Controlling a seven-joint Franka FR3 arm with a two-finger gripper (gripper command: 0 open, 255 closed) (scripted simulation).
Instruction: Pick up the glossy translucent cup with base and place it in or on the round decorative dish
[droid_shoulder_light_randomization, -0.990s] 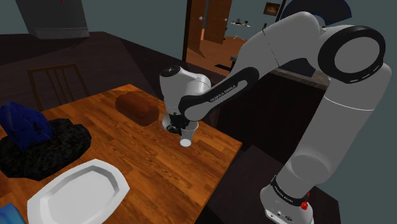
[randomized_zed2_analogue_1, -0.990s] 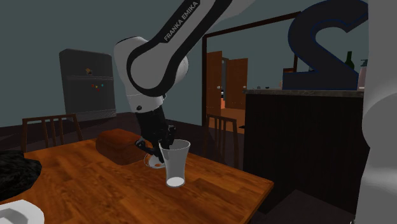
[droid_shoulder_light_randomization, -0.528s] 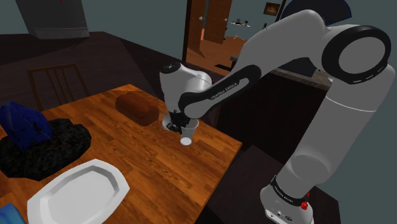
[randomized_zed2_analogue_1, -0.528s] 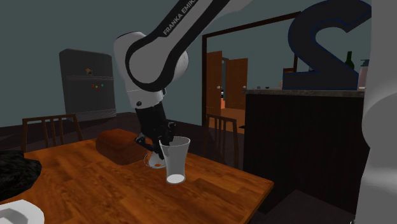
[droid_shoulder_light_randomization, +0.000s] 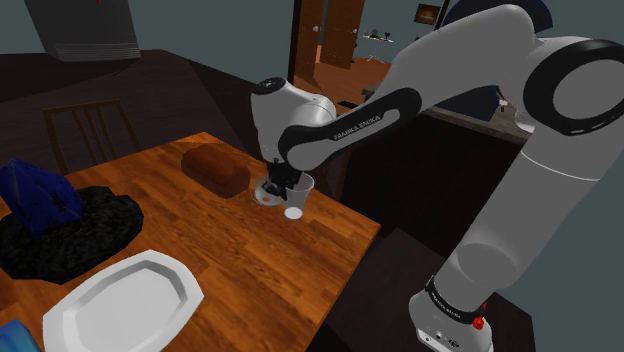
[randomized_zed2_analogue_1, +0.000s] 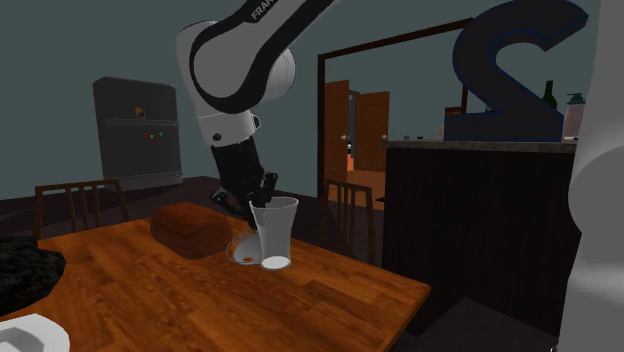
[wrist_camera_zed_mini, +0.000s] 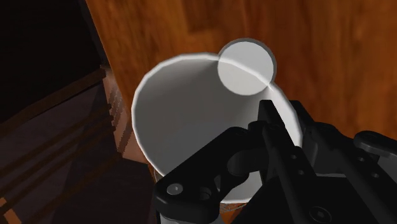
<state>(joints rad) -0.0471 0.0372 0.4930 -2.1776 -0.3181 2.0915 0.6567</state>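
Observation:
The translucent tapered cup (droid_shoulder_light_randomization: 297, 196) (randomized_zed2_analogue_1: 273, 233) hangs a little above the wooden table (droid_shoulder_light_randomization: 250, 260), slightly tilted. My gripper (droid_shoulder_light_randomization: 284, 183) (randomized_zed2_analogue_1: 262, 199) (wrist_camera_zed_mini: 275, 130) is shut on the cup's rim, one finger inside the wall and one outside. In the wrist view the cup (wrist_camera_zed_mini: 191, 121) shows its pale round base against the wood below. The small round glass dish (droid_shoulder_light_randomization: 264, 196) (randomized_zed2_analogue_1: 241, 254) with an orange centre sits on the table right beside the cup, between it and the brown loaf; the arm partly hides it.
A brown loaf (droid_shoulder_light_randomization: 215, 168) (randomized_zed2_analogue_1: 188, 228) lies just behind the dish. A white octagonal plate (droid_shoulder_light_randomization: 122, 305) sits near the front. A black heap (droid_shoulder_light_randomization: 75, 228) with a blue object (droid_shoulder_light_randomization: 35, 195) lies at the shoulder view's left. The table edge (droid_shoulder_light_randomization: 350, 270) is close.
The cup has risen off the table in the gripper's grasp, almost straight up. The arm's wrist has lifted with it.

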